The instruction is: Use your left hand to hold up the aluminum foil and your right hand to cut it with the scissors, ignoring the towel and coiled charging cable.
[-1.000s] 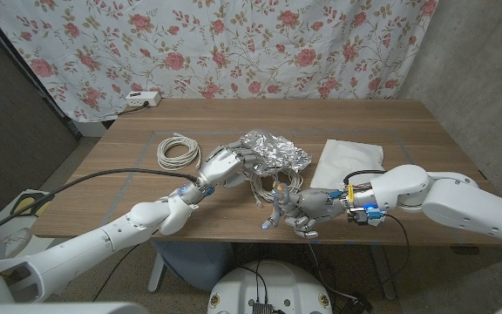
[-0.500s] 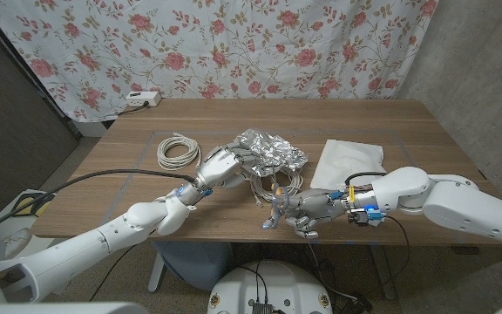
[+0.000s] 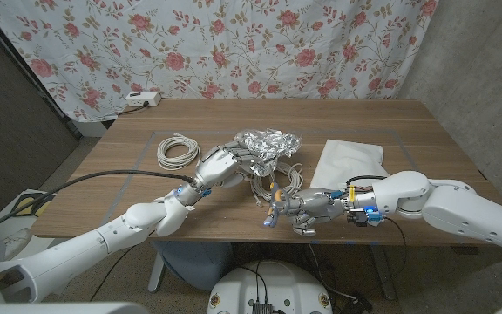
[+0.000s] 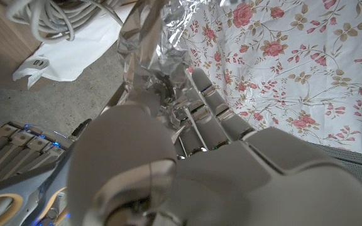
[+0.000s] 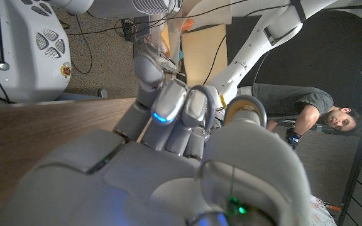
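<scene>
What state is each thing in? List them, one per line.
Foil: crumpled, gripped by the left hand, partly raised off the table.
Left hand: closed on the foil's edge.
Right hand: curled around the scissors at the table's near edge.
Scissors: held; blades hidden, open or closed unclear.
Cable: coiled, lying on the table, untouched.
Towel: lying flat, untouched.

A floral curtain (image 3: 234,44) is hanging behind the wooden table (image 3: 260,118), with grey wall (image 3: 478,78) showing beside it. A white power strip (image 3: 143,99) is sitting at the table's far corner.
</scene>
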You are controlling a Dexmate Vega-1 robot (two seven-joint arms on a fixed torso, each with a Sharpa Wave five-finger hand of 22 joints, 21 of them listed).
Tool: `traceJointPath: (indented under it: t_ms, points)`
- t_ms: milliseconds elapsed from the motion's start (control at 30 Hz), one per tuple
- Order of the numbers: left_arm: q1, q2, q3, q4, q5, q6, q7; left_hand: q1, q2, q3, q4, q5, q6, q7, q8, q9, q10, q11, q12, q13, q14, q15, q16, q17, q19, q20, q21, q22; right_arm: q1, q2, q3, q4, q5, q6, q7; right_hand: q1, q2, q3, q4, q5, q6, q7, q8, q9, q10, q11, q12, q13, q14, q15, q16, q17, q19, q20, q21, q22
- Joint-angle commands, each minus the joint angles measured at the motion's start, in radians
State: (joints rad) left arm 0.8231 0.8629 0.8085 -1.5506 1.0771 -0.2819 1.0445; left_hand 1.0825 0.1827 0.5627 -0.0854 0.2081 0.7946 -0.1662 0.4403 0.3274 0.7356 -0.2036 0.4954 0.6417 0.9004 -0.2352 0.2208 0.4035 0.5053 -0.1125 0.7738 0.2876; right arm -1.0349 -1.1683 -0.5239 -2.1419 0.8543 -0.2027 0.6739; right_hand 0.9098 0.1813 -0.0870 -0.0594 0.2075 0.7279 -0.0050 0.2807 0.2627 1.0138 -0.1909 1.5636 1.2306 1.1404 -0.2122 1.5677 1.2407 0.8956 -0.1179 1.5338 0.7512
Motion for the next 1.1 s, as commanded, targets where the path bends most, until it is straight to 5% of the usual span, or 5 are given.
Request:
traceJointPath:
  t_ms: [33, 333, 633, 700, 1100]
  points:
    - [-0.020, -0.016, 0.012, 0.017, 0.003, -0.020, 0.001, -0.007, -0.003, 0.008, 0.005, 0.008, -0.004, 0.001, 0.005, 0.002, -0.002, -0.004, -0.001, 0.005, -0.007, 0.001, -0.001, 0.003, -0.006, 0.000, 0.008, 0.000, -0.015, -0.001, 0.012, 0.004, 0.021, 0.000, -0.018, 0.039, 0.006, 0.041, -0.017, 0.006, 0.128, 0.079, 0.016, 0.024, 0.013, -0.004, 0.005, 0.004, 0.000, 0.000, -0.005, 0.001, -0.013, -0.068, 0.011, 0.020]
    - [-0.030, -0.025, 0.024, 0.026, 0.008, -0.029, 0.002, -0.008, -0.003, 0.008, 0.005, 0.009, -0.004, 0.000, 0.006, 0.001, -0.001, -0.004, -0.002, 0.007, -0.007, 0.000, -0.002, 0.003, -0.007, 0.000, 0.012, -0.005, -0.020, -0.004, 0.012, 0.003, 0.019, -0.010, -0.032, 0.099, 0.002, 0.143, -0.051, 0.011, 0.163, 0.055, 0.044, 0.107, 0.022, -0.005, 0.005, 0.005, -0.004, -0.001, -0.007, 0.001, -0.031, -0.080, 0.005, 0.035]
    - [-0.017, -0.015, 0.017, 0.014, 0.004, -0.011, 0.002, -0.009, -0.003, 0.008, 0.006, 0.009, -0.004, 0.001, 0.006, 0.001, -0.001, -0.004, -0.003, 0.008, -0.007, 0.001, -0.003, 0.003, -0.007, -0.001, 0.016, -0.009, -0.020, 0.005, 0.009, 0.012, 0.015, -0.014, -0.044, 0.194, -0.003, 0.291, -0.104, 0.045, 0.158, 0.037, 0.070, 0.247, 0.006, -0.004, 0.002, 0.005, -0.022, -0.001, -0.011, 0.001, -0.072, -0.086, 0.011, 0.084]
    - [-0.009, -0.013, 0.011, 0.009, -0.002, -0.002, 0.001, -0.009, -0.003, 0.008, 0.006, 0.009, -0.006, 0.001, 0.006, 0.001, -0.001, -0.005, -0.003, 0.008, -0.007, 0.001, -0.004, 0.003, -0.008, -0.001, 0.017, -0.010, -0.018, 0.008, 0.010, 0.018, 0.016, -0.008, -0.037, 0.209, -0.007, 0.319, -0.104, 0.054, 0.170, 0.043, 0.082, 0.278, 0.011, -0.006, 0.004, 0.005, -0.021, -0.001, -0.012, 0.000, -0.046, -0.084, 0.005, 0.061]
    - [0.031, -0.003, -0.016, -0.012, -0.027, 0.045, -0.001, -0.009, -0.003, 0.008, 0.007, 0.009, -0.004, -0.002, 0.007, 0.000, 0.001, -0.005, -0.005, 0.007, -0.004, 0.000, -0.003, 0.003, -0.007, -0.002, 0.022, -0.014, 0.012, 0.030, 0.011, 0.060, 0.027, -0.006, 0.001, 0.208, -0.019, 0.372, -0.096, 0.064, 0.165, 0.042, 0.095, 0.360, 0.009, -0.005, 0.004, 0.004, -0.019, -0.001, -0.017, -0.001, -0.055, -0.087, 0.008, 0.063]
